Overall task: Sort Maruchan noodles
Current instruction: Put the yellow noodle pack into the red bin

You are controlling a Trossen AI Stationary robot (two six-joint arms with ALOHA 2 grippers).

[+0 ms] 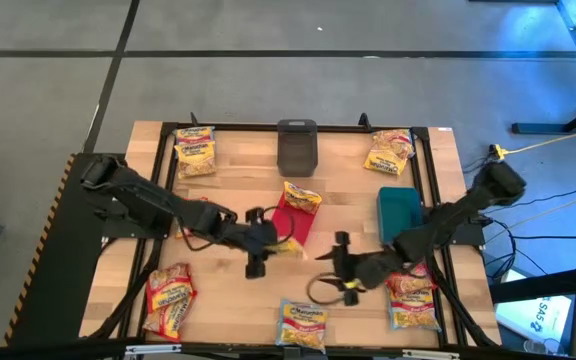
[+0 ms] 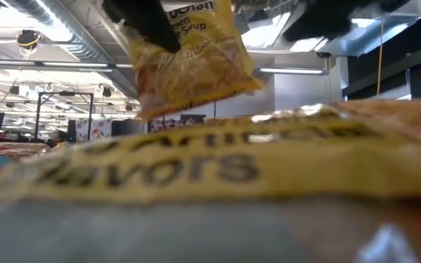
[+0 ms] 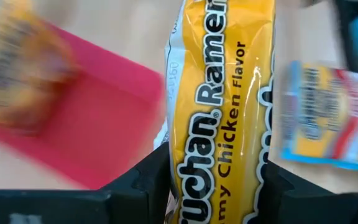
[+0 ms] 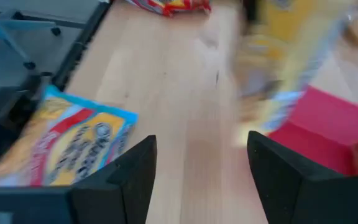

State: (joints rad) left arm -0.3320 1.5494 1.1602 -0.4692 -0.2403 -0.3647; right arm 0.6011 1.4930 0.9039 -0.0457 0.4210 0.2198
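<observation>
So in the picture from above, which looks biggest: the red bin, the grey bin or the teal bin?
1. Red bin, though a noodle packet and the left gripper hide part of it.
2 and 3. Grey bin and teal bin look about alike; no ranking.

Counted from above: at least 7 Maruchan noodles packets (image 1: 196, 152), with lower-left and lower-right heaps possibly hiding more. Alongside, 3 containers: 1 grey bin (image 1: 297, 147), 1 red bin (image 1: 288, 223), 1 teal bin (image 1: 399, 211).
</observation>
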